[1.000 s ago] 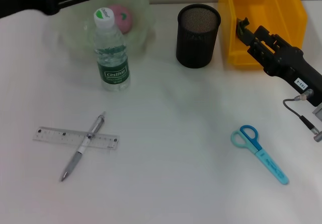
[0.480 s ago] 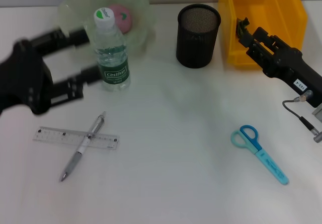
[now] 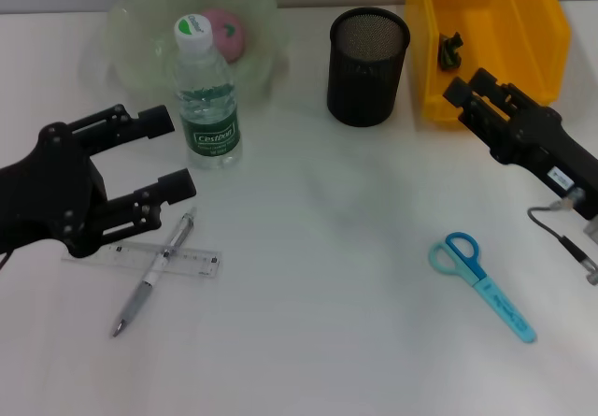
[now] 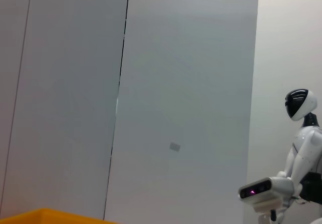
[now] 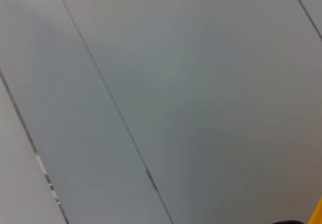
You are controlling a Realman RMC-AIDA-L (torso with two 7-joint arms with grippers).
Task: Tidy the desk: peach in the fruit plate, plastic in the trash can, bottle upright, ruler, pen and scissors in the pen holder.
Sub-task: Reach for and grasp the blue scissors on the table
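— Left gripper (image 3: 163, 154)? 
— Mine; fingers apart, high above the desk; the pen (image 3: 154, 271) lay crossed over the ruler (image 3: 140, 255). 
— Advice? 
— Pinch the pen mid-barrel, clear of the ruler.

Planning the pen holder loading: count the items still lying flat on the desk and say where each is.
3. The ruler lies front left, the pen crosses over it, and the scissors lie front right. The left gripper partly covers the ruler.

A plain white counter (image 3: 336, 341) spans the head view. Behind, pale grey wall panels (image 4: 181, 83) with dark seams, and a white humanoid figure (image 4: 301, 133) (black-faced) stands far off.
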